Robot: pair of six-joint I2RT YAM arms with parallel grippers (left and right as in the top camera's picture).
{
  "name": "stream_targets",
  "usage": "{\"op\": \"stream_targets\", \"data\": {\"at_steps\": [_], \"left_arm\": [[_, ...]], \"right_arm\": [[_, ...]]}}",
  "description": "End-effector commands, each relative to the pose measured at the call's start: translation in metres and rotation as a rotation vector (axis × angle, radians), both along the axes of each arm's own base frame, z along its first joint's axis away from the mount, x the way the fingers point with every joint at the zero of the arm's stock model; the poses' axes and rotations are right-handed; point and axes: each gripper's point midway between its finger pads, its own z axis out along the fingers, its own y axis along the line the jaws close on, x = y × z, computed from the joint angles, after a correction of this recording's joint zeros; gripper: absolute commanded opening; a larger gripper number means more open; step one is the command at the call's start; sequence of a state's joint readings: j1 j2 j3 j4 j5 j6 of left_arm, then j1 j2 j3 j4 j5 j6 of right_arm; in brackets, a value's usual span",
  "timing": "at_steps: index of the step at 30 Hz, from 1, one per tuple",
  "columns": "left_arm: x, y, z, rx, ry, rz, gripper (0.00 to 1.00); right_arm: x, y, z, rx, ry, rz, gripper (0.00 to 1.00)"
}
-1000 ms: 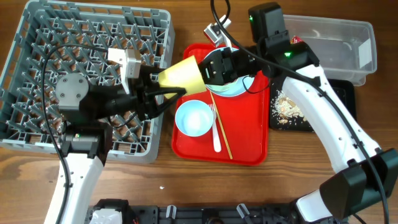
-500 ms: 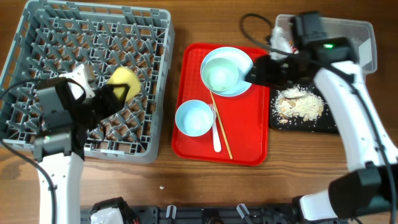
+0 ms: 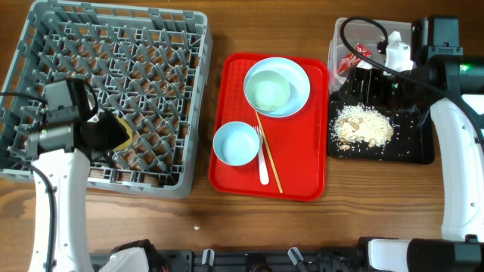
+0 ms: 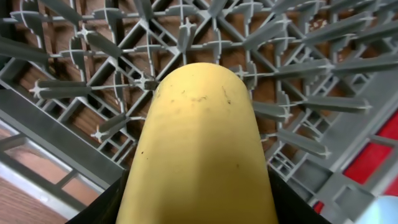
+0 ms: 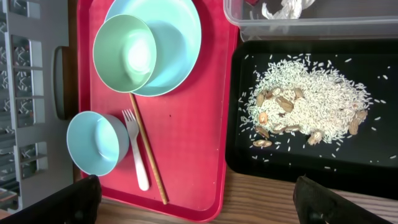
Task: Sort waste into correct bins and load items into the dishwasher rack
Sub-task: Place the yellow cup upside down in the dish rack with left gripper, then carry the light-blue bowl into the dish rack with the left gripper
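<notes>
Left fingers (image 4: pixel 102 211) grip the yellow cup (image 4: pixel 199 143), which hides most of them; right fingers (image 5: pixel 81 198) spread wide, empty.

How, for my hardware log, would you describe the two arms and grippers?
Both the left arm and right arm have smooth white links joined by black and grey motor housings. Thin black cables loop along them, and a green light glows on the right one. The left gripper and right gripper are black.
</notes>
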State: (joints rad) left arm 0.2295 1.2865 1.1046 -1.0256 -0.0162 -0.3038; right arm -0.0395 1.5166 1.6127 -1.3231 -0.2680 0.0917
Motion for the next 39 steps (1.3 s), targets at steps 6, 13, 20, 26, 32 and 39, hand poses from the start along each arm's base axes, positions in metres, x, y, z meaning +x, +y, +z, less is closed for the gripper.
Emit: {"op": "stream_targets", "data": {"at_steps": [6,13,20,26,32,39], "left_arm": [[0.026,0.012,-0.053,-0.007,0.122,0.001,0.35],[0.037,0.008,-0.039,-0.026,0.054,-0.011,1.0],[0.053,-0.09,0.038,-0.086,-0.212,-0.301,1.0],[0.041,-0.248,0.022,-0.155,-0.225,-0.757,1.0],[0.026,-0.314,-0.064,-0.022,-0.058,-0.929,0.95],[0.005,-0.322,-0.132,0.022,0.129,-0.978,0.53]], "right_arm": [[0.002,-0.002,0.005,-0.017,-0.02,0.006,1.0],[0.002,-0.002,0.005,-0.017,-0.018,0.006,1.0],[0.002,-0.002,0.005,-0.017,-0.018,0.006,1.0],[-0.002,-0.004,0.003,-0.019,0.006,-0.026,1.0],[0.002,-0.064,0.001,-0.049,0.03,-0.375,1.0],[0.0,-0.07,0.001,-0.06,0.033,-0.371,1.0]]}}
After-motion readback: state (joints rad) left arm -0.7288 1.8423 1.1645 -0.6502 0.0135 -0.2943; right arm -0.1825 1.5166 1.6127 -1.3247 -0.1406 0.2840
